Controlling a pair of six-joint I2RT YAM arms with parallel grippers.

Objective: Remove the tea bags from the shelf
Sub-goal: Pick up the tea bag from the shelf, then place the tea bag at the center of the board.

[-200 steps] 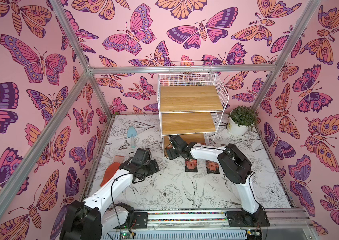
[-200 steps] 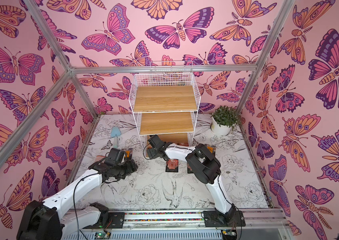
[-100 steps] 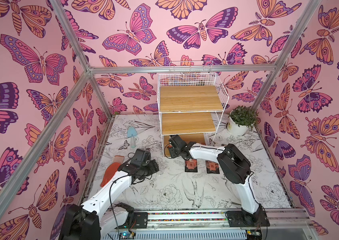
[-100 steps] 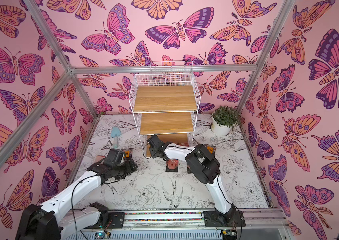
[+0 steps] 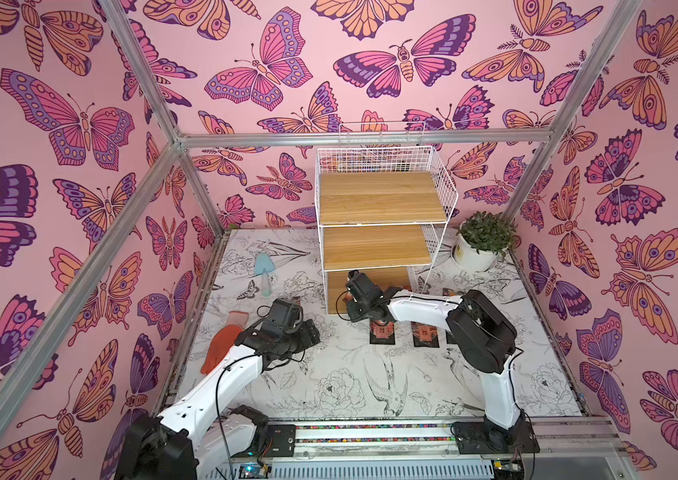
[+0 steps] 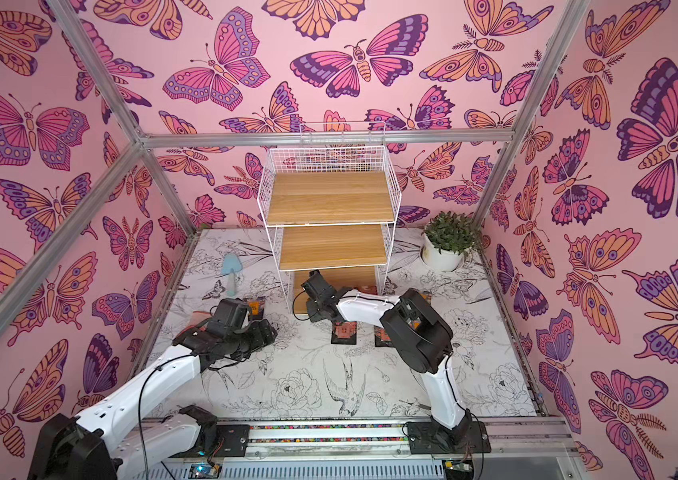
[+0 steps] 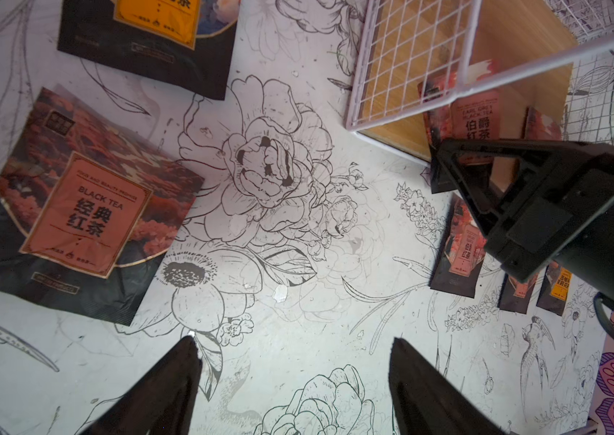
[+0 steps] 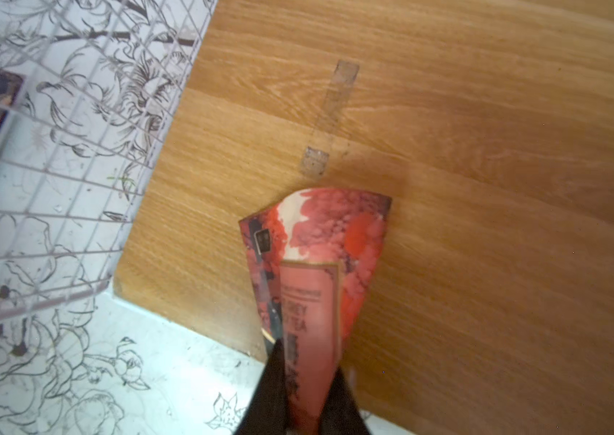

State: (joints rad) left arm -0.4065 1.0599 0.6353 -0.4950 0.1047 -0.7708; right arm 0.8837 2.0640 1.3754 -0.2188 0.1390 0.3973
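Note:
The shelf (image 5: 383,199) stands at the back of the mat, and its upper two boards are bare in both top views. My right gripper (image 8: 307,357) is at the front edge of the bottom board, shut on a reddish-pink tea bag (image 8: 316,271) that curls between the fingers. In the left wrist view another tea bag (image 7: 540,126) lies on that board behind the right gripper. Three tea bags (image 5: 382,332) (image 5: 424,334) lie on the mat in front of the shelf. My left gripper (image 7: 294,342) hangs open over bare mat beside a pink-label tea bag (image 7: 79,211) and an orange-label one (image 7: 147,41).
A white plant pot (image 5: 480,245) stands right of the shelf. An orange glove (image 5: 220,347) lies at the mat's left edge under my left arm. A blue trowel (image 5: 262,268) lies left of the shelf. The shelf's wire side (image 7: 403,64) is near my left gripper.
My right gripper has gone from open to shut, pinching the reddish-pink tea bag at the bottom board's edge. My left arm has hardly moved and stays open.

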